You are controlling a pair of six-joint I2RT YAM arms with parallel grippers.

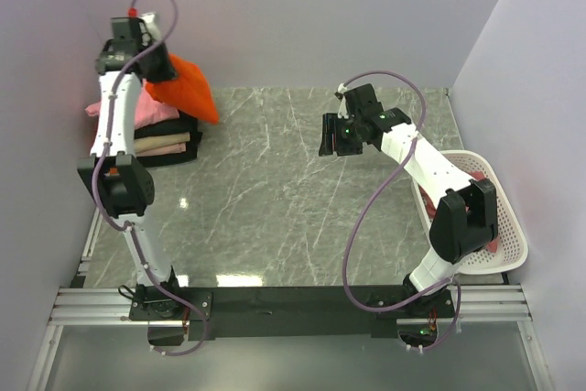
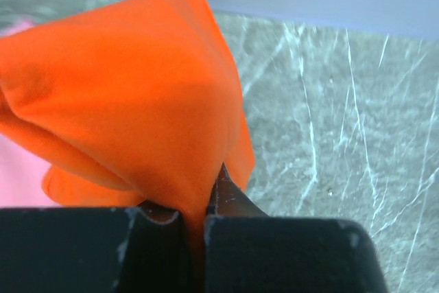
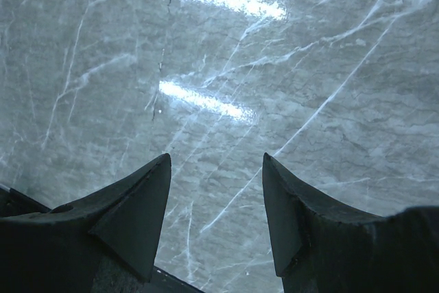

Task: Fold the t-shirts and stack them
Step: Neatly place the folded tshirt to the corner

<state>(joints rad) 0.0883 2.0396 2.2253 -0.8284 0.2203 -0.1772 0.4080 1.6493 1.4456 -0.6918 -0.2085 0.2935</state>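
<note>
The bright orange t-shirt (image 1: 186, 87) hangs folded from my left gripper (image 1: 154, 69) at the far left, over a stack of folded shirts (image 1: 160, 135) with pink on top, then black and beige. In the left wrist view the jaws are shut on the orange t-shirt (image 2: 130, 101), my left gripper (image 2: 195, 214) pinching its lower fold; pink cloth (image 2: 17, 169) shows at the left. My right gripper (image 1: 331, 139) hovers open and empty over the middle of the table; in the right wrist view my right gripper (image 3: 216, 169) shows only bare marble between its fingers.
A white lattice basket (image 1: 508, 226) stands at the right edge of the table with a reddish cloth (image 1: 494, 246) inside, partly behind the right arm. The grey marble tabletop (image 1: 275, 199) lies between the arms. Walls close in left, back and right.
</note>
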